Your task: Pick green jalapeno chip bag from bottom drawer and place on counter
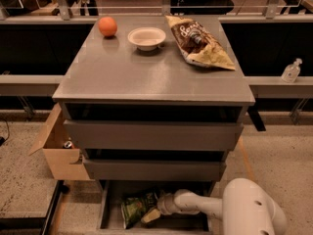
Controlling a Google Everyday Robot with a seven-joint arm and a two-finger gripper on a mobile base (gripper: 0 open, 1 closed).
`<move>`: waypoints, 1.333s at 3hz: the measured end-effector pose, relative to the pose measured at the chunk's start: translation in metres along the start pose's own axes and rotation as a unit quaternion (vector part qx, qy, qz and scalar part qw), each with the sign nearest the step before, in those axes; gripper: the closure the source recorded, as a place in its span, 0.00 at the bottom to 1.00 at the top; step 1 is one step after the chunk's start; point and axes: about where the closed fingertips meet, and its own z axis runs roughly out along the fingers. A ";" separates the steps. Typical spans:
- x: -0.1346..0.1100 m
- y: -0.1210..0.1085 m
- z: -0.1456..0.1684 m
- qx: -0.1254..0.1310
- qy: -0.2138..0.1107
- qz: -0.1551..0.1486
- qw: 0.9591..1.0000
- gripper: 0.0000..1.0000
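The green jalapeno chip bag [136, 207] lies crinkled on the dark floor of the open bottom drawer [108, 213], towards its left half. My gripper [152, 214] reaches into the drawer from the right on a white arm and sits at the bag's right edge, low near the floor. The counter [146, 72] is the grey cabinet top above, with a wide bare area at its front and middle.
On the counter's far side stand an orange [107, 26], a white bowl [146, 37] and a large brown-and-cream chip bag [198, 42]. Two grey drawers [151, 136] overhang the bottom drawer. An open cardboard box [57, 148] stands left of the cabinet. A sanitizer bottle [291, 71] stands far right.
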 end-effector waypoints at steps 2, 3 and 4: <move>0.012 -0.006 0.009 -0.003 0.003 0.002 1.000 0.39; 0.010 -0.005 0.007 -0.003 0.003 0.002 1.000 0.62; 0.008 -0.005 0.005 -0.003 0.003 0.002 1.000 0.93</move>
